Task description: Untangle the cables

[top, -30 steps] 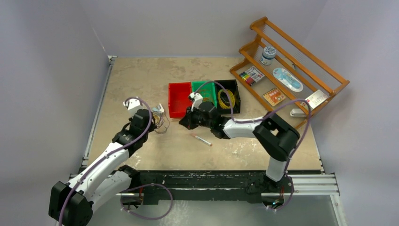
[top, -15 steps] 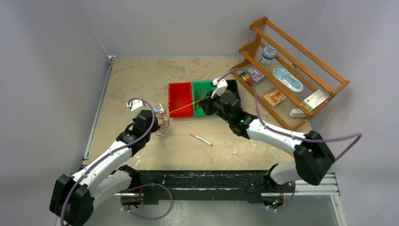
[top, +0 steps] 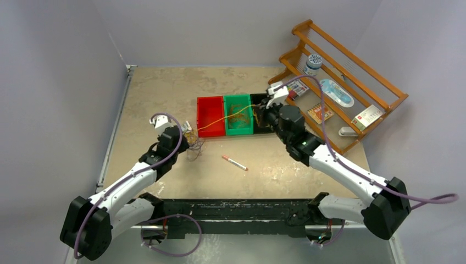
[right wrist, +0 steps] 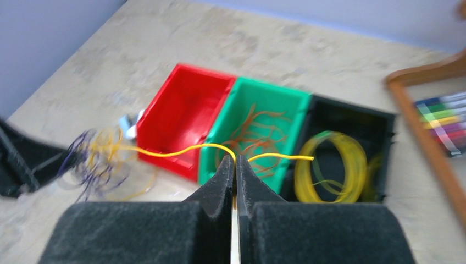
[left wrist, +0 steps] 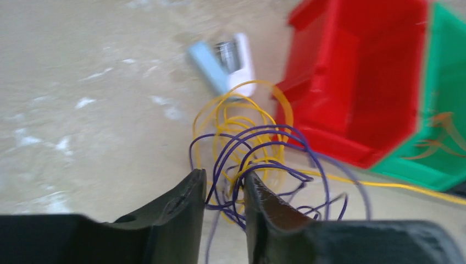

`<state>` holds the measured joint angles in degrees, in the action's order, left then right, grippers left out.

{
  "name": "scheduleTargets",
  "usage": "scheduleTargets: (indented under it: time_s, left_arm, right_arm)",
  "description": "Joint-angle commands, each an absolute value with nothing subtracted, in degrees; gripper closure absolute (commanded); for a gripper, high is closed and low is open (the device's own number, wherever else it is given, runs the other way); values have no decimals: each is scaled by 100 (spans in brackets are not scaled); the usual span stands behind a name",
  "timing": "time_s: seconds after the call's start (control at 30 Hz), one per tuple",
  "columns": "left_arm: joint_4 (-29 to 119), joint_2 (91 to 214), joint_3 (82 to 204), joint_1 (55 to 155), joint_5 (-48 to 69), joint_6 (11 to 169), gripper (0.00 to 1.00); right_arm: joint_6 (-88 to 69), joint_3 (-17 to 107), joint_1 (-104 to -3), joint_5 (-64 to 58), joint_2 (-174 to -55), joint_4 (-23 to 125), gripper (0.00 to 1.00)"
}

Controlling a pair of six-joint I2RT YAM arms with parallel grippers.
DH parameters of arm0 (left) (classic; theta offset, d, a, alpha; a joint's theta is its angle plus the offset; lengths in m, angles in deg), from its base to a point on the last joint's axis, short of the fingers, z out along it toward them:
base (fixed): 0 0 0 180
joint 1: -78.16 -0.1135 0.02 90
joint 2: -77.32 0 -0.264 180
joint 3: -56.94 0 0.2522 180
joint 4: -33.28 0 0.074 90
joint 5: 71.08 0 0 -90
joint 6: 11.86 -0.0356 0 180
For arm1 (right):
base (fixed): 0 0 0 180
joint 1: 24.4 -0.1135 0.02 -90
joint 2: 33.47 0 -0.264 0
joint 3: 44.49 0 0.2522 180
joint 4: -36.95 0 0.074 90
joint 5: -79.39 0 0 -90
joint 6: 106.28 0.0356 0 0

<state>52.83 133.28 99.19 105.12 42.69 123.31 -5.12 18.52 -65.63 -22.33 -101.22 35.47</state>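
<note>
The cables (top: 192,144) are a small tangle of purple and yellow strands on the table left of the red bin (top: 210,116). My left gripper (top: 184,137) is at the tangle. In the left wrist view its jaws (left wrist: 225,190) stand narrowly apart with purple and yellow strands (left wrist: 247,148) between them. My right gripper (top: 262,113) is shut on a yellow strand (right wrist: 181,149) and holds it above the green bin (right wrist: 258,121). The strand runs slack back to the tangle (right wrist: 99,162), over the red bin.
The green bin holds brownish wires (right wrist: 255,132). The black bin (right wrist: 351,126) holds a yellow coil (right wrist: 329,165). A small white and blue object (left wrist: 225,60) lies beside the tangle. A pen (top: 234,163) lies mid-table. A wooden rack (top: 340,82) stands at the back right.
My right gripper has moved right, from beside the red bin to over the green and black bins, drawing the yellow strand out. The left gripper and tangle shifted slightly right.
</note>
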Motion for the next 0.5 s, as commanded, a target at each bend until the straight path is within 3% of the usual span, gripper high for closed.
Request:
scheduleTargets:
  time_s: [0.0, 0.13, 0.47]
  left_arm:
    - [5878, 13410, 9747, 10382, 4949, 12213, 64]
    - [5889, 13443, 9719, 10385, 4950, 12243, 52]
    - [5759, 13622, 9647, 10384, 4900, 12274, 47]
  right_arm:
    - [-954, 2242, -6296, -2857, -9675, 3260, 100]
    - [-975, 2251, -6293, -2806, -9573, 3276, 100]
    - [-1328, 2419, -6291, -3250, -9060, 3451, 100]
